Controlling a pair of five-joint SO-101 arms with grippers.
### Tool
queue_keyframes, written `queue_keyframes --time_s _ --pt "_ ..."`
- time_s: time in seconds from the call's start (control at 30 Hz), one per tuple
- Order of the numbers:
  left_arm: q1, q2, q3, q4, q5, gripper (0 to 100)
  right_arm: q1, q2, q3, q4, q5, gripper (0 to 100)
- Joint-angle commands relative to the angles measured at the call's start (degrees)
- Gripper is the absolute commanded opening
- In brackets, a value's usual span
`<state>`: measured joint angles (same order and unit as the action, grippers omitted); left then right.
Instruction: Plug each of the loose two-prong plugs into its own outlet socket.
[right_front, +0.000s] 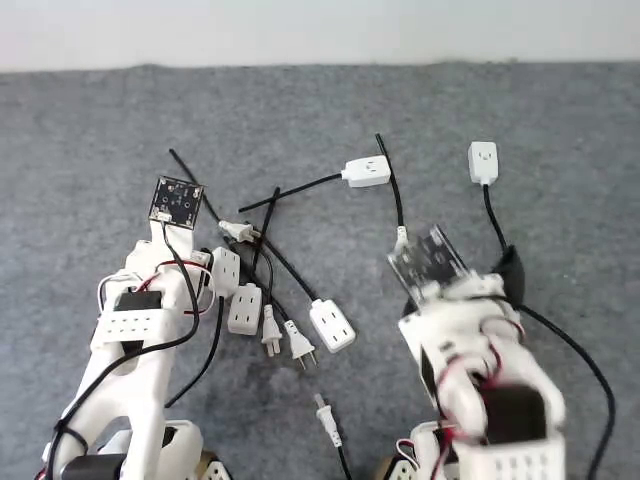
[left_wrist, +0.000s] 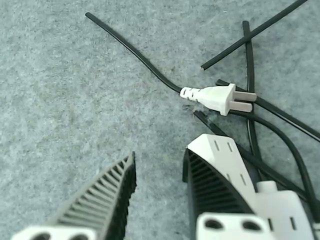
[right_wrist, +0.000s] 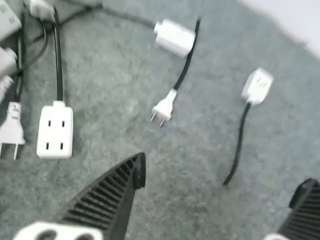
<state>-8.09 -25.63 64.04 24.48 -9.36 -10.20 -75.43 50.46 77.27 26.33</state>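
Left tool (left_wrist: 160, 155) is partly open and empty, plug (left_wrist: 215, 98) lying on the table (left_wrist: 65, 110) just ahead. I'd pinch its white body squarely, leaving prongs clear for a socket (left_wrist: 222, 150). Right tool (right_wrist: 222, 172) gapes empty too.

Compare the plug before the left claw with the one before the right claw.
The left plug lies among crossing black cords; the right plug lies alone on bare carpet. The left plug's prongs point sideways; the right plug's point back toward the right claw. Both are white, two-pronged and unplugged.
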Motion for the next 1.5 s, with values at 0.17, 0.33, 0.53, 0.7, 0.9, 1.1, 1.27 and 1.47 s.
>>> queue_keyframes --time_s 0.17,0.33,0.53,0.7,0.9,1.1,1.27,1.47 --pt "0.1 -0.4 -0.2 -1.3 -0.9 16 -0.6 20.1 7.8 -25.2 -2.2 42.9" --pt "0.1 -0.4 -0.2 -1.3 -0.9 16 -1.3 29.8 8.3 -32.7 -7.9 42.8" --pt "0.1 -0.4 -0.2 -1.3 -0.9 16 -8.0 40.6 8.4 -38.3 -8.1 42.8" --pt "0.1 -0.4 -0.2 -1.3 -0.9 16 -8.8 46.3 7.9 -41.0 -8.1 42.8" --pt "0.1 -0.4 -0.2 -1.3 -0.9 16 1.9 46.4 3.1 -41.0 -8.0 42.8" --pt "0.1 -0.4 -0.2 -1.3 -0.9 16 14.6 47.0 -2.9 -47.3 -7.6 42.8" --pt "0.1 -0.4 -0.2 -1.3 -0.9 16 15.6 47.0 -3.3 -54.0 -1.1 42.8" --pt "0.1 -0.4 -0.2 -1.3 -0.9 16 14.9 52.4 -10.0 -55.3 -0.4 42.8"
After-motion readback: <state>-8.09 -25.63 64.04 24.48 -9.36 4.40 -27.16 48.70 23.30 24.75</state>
